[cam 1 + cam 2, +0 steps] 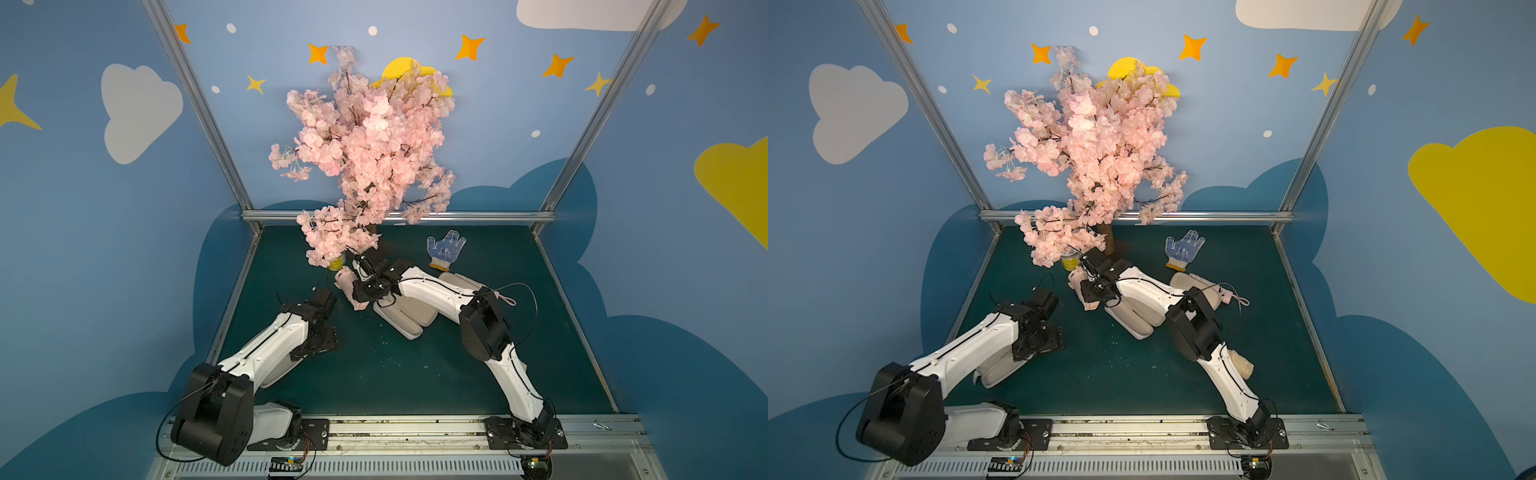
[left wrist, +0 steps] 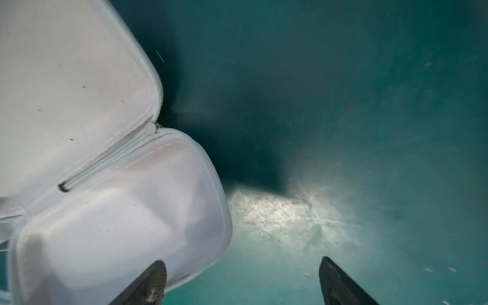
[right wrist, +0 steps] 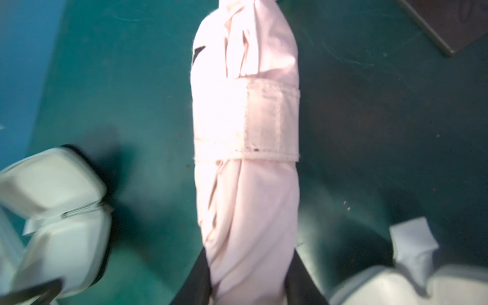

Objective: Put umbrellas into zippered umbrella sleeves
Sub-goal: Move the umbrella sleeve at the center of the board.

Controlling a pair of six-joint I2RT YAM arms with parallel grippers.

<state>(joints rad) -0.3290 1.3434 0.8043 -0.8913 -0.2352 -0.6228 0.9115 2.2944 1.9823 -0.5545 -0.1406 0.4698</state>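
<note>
R grip (image 3: 248,280) pinching pink umbrella (image 3: 245,118) | L grip (image 2: 244,280) spread wide, by pale sleeve (image 2: 105,211), over green mat (image 2: 356,132)

Pale pink umbrella (image 3: 245,184), blue-dotted white glove (image 1: 445,248), dark green table (image 1: 395,374)

White shells are seen on the left arm (image 1: 266,345) and the right arm (image 1: 432,291), broken by bulky black joints (image 1: 484,328) (drum-shaped); thin black cables (image 1: 536,309) are looped alongside, and the left gripper (image 2: 241,262) is tipped with dark tapered fingers (image 2: 148,285).
</note>
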